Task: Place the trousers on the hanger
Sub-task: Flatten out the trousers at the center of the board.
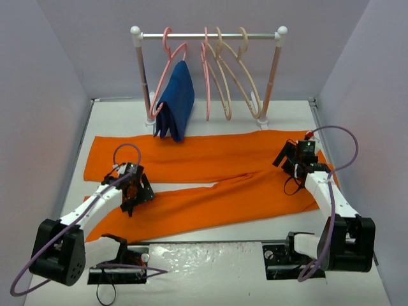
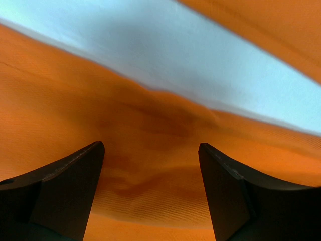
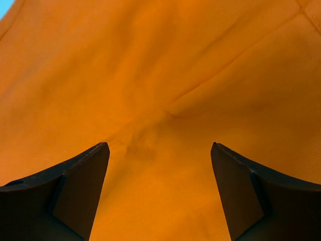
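Top external: trousers [image 1: 204, 162] flat on white table [image 1: 210, 268], lilac walls [image 1: 38, 76].

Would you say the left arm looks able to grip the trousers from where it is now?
Probably yes: the left gripper hangs open close over the near leg of the trousers, bare orange cloth shows between its fingers, and nothing stands in the way.

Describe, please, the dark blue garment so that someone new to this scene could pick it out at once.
At the far edge of the table stands a small clothes rail with white posts. From its leftmost hanger, a pink hanger, hangs the folded dark blue garment. It is the only cloth on the rail; the orange trousers lie spread flat on the table below.
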